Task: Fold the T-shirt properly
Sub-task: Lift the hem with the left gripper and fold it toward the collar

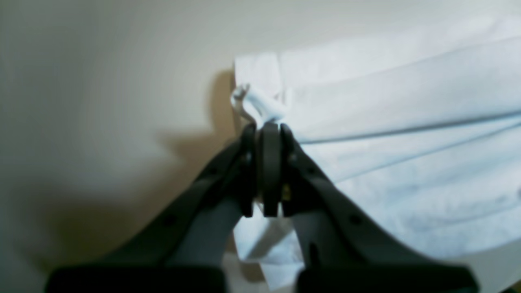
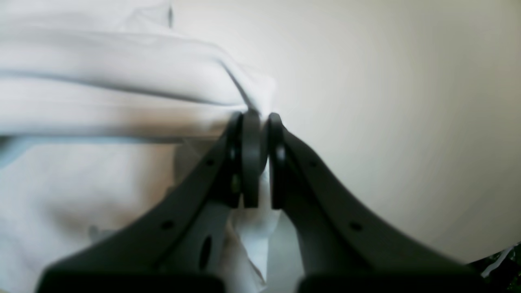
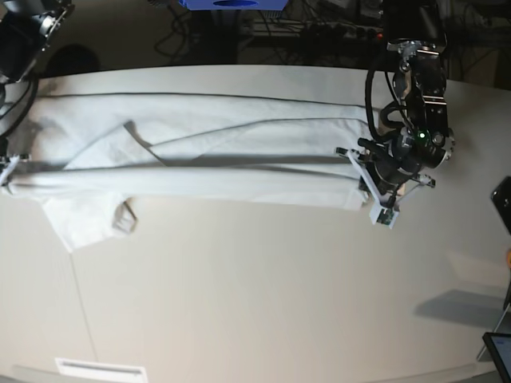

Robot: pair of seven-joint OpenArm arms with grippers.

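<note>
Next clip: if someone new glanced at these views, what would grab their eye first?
The white T-shirt, pulled into a long band across the far half of the pale table. The left gripper is clamped on a bunched bit of cloth at one end, the right gripper on a fold at the other.

Lighting: soft, even, overhead. Wrist views: heavily blurred, dim corners, warm shadow on counter (image 1: 122, 101) beside left hand (image 1: 269, 130). Base view: sharper, dark background.

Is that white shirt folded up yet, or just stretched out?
Stretched out, partly folded lengthwise. The T-shirt lies as a long band across the table, pinched at each end by the left gripper and right gripper.
</note>
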